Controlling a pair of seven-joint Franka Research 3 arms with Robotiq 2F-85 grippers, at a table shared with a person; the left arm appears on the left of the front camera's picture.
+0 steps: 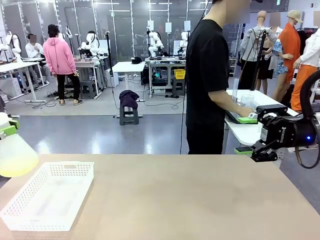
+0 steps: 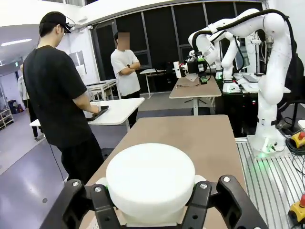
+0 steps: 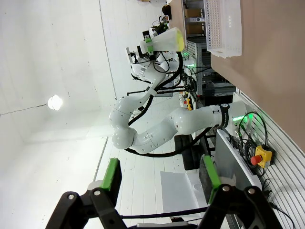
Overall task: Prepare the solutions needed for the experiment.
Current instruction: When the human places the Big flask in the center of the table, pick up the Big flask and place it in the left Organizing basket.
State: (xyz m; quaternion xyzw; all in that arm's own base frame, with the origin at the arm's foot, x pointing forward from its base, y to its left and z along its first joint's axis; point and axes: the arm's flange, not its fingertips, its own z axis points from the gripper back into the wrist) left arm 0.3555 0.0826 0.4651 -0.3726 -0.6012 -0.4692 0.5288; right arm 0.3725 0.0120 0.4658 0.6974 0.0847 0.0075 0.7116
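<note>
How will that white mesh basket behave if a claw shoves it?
The white mesh basket looks like thin perforated plastic, so probably light and apt to slide on the smooth table. Its low, wide shape makes tipping unlikely. Walls may flex.

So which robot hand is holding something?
The left gripper: its fingers are closed around a flask with a white stopper. The right gripper has its green-padded fingers apart with nothing between them.

text: "ROBOTIQ" | on: black body of right gripper (image 1: 250, 150), front view, letters run sideways | other print: none legible in the wrist views
</note>
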